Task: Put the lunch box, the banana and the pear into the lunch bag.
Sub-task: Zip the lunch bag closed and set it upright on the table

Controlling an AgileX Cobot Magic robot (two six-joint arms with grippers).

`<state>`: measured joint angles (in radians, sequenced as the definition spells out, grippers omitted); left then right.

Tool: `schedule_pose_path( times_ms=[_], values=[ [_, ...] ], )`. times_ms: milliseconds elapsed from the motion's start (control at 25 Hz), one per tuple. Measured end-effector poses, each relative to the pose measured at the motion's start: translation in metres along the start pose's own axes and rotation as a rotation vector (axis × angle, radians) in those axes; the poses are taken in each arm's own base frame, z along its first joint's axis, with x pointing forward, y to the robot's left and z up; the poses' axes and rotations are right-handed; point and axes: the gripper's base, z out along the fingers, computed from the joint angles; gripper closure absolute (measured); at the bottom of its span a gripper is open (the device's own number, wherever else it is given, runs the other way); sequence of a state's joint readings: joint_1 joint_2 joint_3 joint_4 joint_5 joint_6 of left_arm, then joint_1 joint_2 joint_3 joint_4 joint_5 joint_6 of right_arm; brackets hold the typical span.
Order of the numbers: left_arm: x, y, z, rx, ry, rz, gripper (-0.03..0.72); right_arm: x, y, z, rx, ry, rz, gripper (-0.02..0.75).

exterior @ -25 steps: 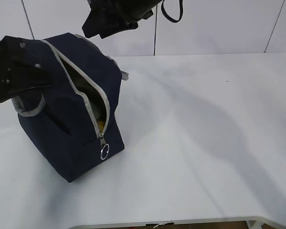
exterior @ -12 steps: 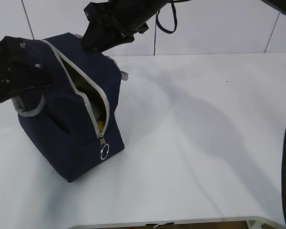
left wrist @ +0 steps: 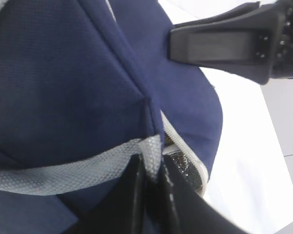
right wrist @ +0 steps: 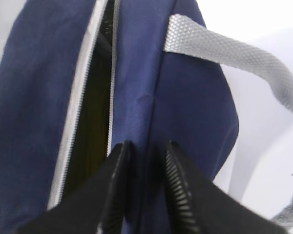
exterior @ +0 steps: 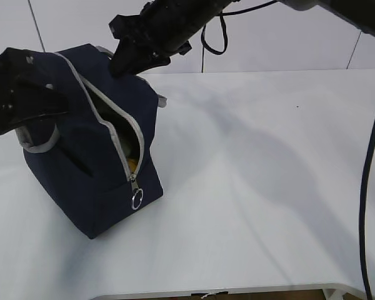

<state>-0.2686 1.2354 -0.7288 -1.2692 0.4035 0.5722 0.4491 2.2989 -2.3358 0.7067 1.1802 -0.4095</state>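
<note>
The lunch bag (exterior: 90,156) stands on the white table (exterior: 269,187) at about 9 o'clock in the exterior view, well left of the middle. It is a boxy navy fabric bag, leaning a little, with its long axis running from the far top corner at 12 o'clock down toward the near bottom corner at 5 o'clock. Its mouth faces up and toward 3 o'clock. The grey zipper (exterior: 115,134) lies open along that axis, spreading into a narrow slit, and the ring pull (exterior: 137,199) hangs at the zipper's lower end, at 5 o'clock on the bag. Through the slit a small patch of something yellow (exterior: 132,164) shows low inside; which item it is cannot be told. A grey strap handle (exterior: 40,145) loops out at the bag's 9 o'clock side, and another grey strap (right wrist: 244,63) shows in the right wrist view, arching off toward 3 o'clock.

The left gripper (left wrist: 154,195) is clenched on the grey strap and the fabric edge beside the zipper, its fingers pressed tight together. The right gripper (right wrist: 146,195) sits at the bag's top, at 12 o'clock, with its fingers standing either side of a navy fabric ridge next to the open zipper; whether they truly pinch it cannot be told.
</note>
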Motion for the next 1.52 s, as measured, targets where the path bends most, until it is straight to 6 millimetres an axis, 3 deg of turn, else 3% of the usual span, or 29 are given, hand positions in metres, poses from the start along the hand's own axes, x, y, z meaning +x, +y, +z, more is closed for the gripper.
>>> schedule_pose_path(
  times_ms=[240,440,720,1000,1240,1520],
  values=[
    [0.000,0.000,0.000,0.000,0.000,0.000,0.680,0.000,-0.001,0.001,0.001,0.000,0.001,0.529],
    [-0.002,0.001,0.000,-0.013,-0.017,0.018,0.680,0.000,-0.001,0.001,0.004,-0.005,-0.009,0.708],
    [-0.005,0.003,0.000,-0.040,-0.054,0.107,0.680,-0.001,-0.006,-0.001,0.074,-0.007,-0.043,0.717],
    [-0.013,-0.001,0.001,-0.037,-0.075,0.185,0.680,-0.009,0.003,-0.033,0.232,-0.020,-0.068,0.717],
    [-0.032,-0.015,0.030,0.036,0.008,0.216,0.680,-0.011,0.015,-0.065,0.349,-0.030,-0.067,0.718],
    [-0.043,-0.030,0.051,0.097,0.058,0.268,0.680,0.011,0.019,-0.090,0.483,-0.031,-0.035,0.719]
  ],
)
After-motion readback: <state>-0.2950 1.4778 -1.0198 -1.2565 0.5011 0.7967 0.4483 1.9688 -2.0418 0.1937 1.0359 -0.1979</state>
